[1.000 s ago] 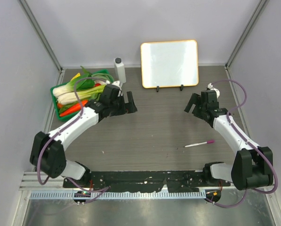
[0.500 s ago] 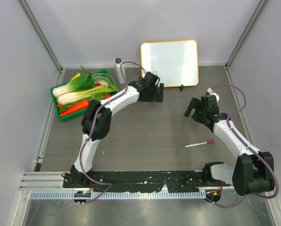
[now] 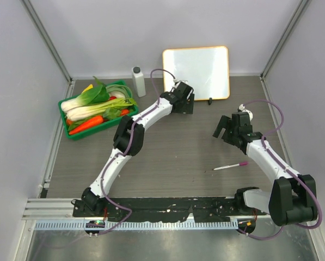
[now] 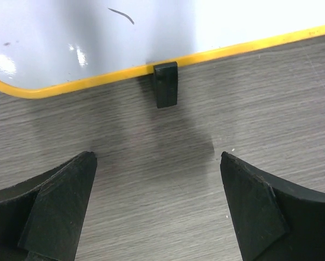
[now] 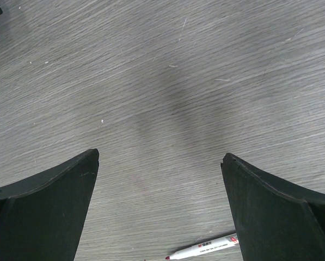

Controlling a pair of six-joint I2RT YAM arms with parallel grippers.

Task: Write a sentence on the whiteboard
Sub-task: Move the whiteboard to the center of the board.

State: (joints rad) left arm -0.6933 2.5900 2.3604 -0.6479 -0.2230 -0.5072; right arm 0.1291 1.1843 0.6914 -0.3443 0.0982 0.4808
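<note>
A dark wood-grain counter (image 3: pixel 173 152) seen from above, with two white robot arms bolted at its near edge. Closest to the bases, on the right half, a white marker (image 3: pixel 231 165) with a magenta cap lies flat and alone, gripped by nothing, so writing has not begun. Just beyond it the right pincer (image 3: pixel 223 126) hangs over bare counter with its black jaws spread wide and empty; its wrist camera catches the marker at the lower edge of its view, which suggests this arm is placed to pick the pen up. Farther back, the left arm stretches across the middle, and the left pincer (image 3: pixel 184 103) sits close to the lower left corner of the whiteboard (image 3: pixel 196 73), jaws also wide apart and holding nothing. Its camera looks at the board's orange frame and one small black foot (image 4: pixel 165 84), apart from both fingertips, probably lined up to steady the board for writing. The whiteboard stands propped at the far middle of the counter, against the back wall, its face blank except for one short curved stroke (image 4: pixel 122 15). To the far left, well apart, are a white bottle (image 3: pixel 139 81) and a green tray (image 3: pixel 62 111) of vegetables (image 3: pixel 94 106).
</note>
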